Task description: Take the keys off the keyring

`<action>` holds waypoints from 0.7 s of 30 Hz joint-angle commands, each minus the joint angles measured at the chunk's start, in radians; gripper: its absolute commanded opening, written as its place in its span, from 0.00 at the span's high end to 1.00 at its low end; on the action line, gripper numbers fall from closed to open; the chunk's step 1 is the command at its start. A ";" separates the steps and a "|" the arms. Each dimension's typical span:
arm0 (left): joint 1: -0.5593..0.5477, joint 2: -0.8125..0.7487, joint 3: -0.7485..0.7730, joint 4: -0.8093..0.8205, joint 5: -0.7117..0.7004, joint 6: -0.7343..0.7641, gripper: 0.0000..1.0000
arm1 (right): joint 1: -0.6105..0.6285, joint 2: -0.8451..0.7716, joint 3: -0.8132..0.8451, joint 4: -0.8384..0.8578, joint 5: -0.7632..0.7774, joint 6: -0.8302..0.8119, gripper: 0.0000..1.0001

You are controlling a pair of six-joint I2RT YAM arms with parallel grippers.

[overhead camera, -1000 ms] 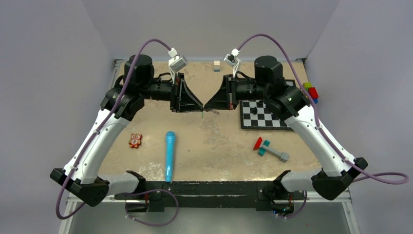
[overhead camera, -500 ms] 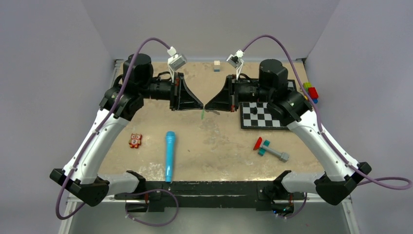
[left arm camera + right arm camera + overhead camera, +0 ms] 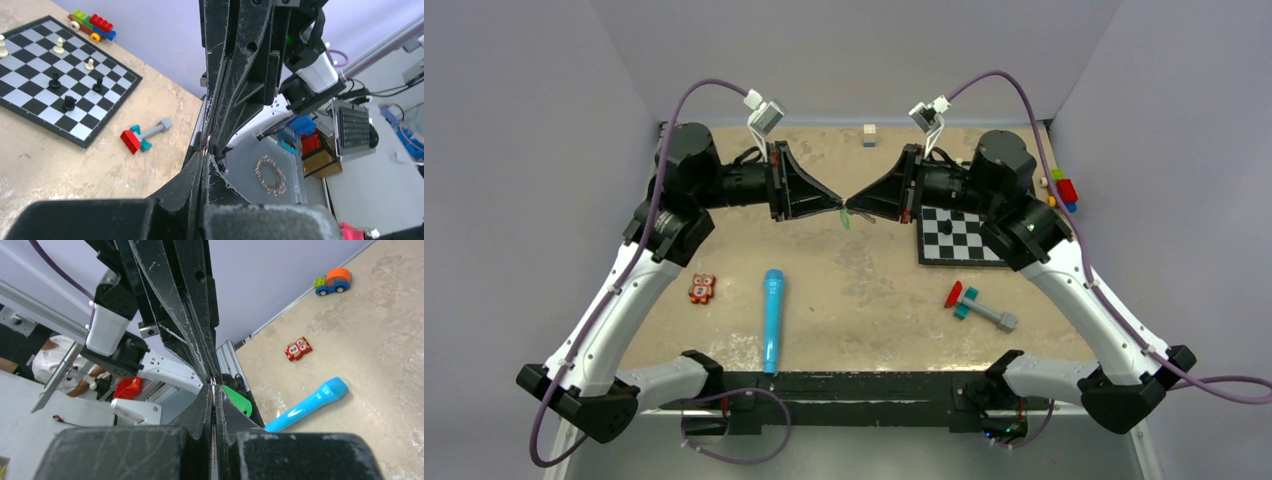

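Observation:
My left gripper and right gripper meet tip to tip above the middle of the table. Both are shut. In the left wrist view the left gripper pinches a thin metal keyring at its tips. In the right wrist view the right gripper is shut on a flat metal key seen edge-on between the fingers. A green key hangs just beside these tips and shows below the junction in the top view. The rest of the ring is hidden by the fingers.
On the sandy table lie a blue microphone, a red owl tile, a red and teal toy hammer, a chessboard with pieces, a small block at the back and coloured bricks at the right edge.
The left gripper closed, the right stayed shut, and both stayed tip to tip while their meeting point rose slightly. Both wrists tilted and the arms spread outward. The green key still hangs below.

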State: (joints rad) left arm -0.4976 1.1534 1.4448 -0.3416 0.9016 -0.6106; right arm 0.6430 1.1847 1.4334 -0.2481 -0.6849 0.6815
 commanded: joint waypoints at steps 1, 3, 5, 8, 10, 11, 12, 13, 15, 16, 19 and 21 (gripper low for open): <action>-0.002 -0.042 -0.040 0.202 -0.069 -0.165 1.00 | -0.002 -0.015 -0.014 0.156 0.059 0.065 1.00; -0.006 -0.054 -0.060 0.254 -0.094 -0.204 1.00 | 0.000 -0.008 -0.017 0.202 0.054 0.086 1.00; -0.008 -0.063 -0.074 0.273 -0.129 -0.228 1.00 | 0.001 0.000 -0.015 0.235 0.056 0.102 1.00; -0.009 -0.079 -0.091 0.286 -0.174 -0.257 1.00 | 0.001 0.007 -0.017 0.291 0.063 0.125 1.00; -0.011 -0.088 -0.105 0.295 -0.202 -0.277 1.00 | 0.001 0.014 -0.018 0.329 0.065 0.142 1.00; -0.012 -0.089 -0.109 0.289 -0.217 -0.280 1.00 | 0.001 0.019 -0.018 0.346 0.064 0.151 1.00; -0.014 -0.091 -0.110 0.266 -0.234 -0.280 1.00 | 0.002 0.028 -0.020 0.366 0.059 0.158 1.00; -0.016 -0.092 -0.111 0.247 -0.250 -0.275 1.00 | 0.005 0.036 -0.018 0.379 0.052 0.163 1.00; -0.015 -0.103 -0.121 0.225 -0.286 -0.273 1.00 | 0.013 0.049 -0.013 0.384 0.056 0.159 1.00; -0.015 -0.110 -0.128 0.225 -0.300 -0.276 1.00 | 0.018 0.051 -0.012 0.392 0.061 0.159 1.00; -0.020 -0.136 -0.159 0.208 -0.377 -0.318 1.00 | 0.028 0.060 -0.029 0.443 0.059 0.175 1.00; -0.025 -0.141 -0.177 0.223 -0.384 -0.340 1.00 | 0.036 0.074 -0.041 0.484 0.050 0.198 1.00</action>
State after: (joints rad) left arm -0.5022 1.0275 1.3064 -0.1165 0.5869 -0.8909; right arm 0.6498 1.2476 1.4036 0.0742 -0.6395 0.8280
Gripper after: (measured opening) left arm 0.018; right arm 0.010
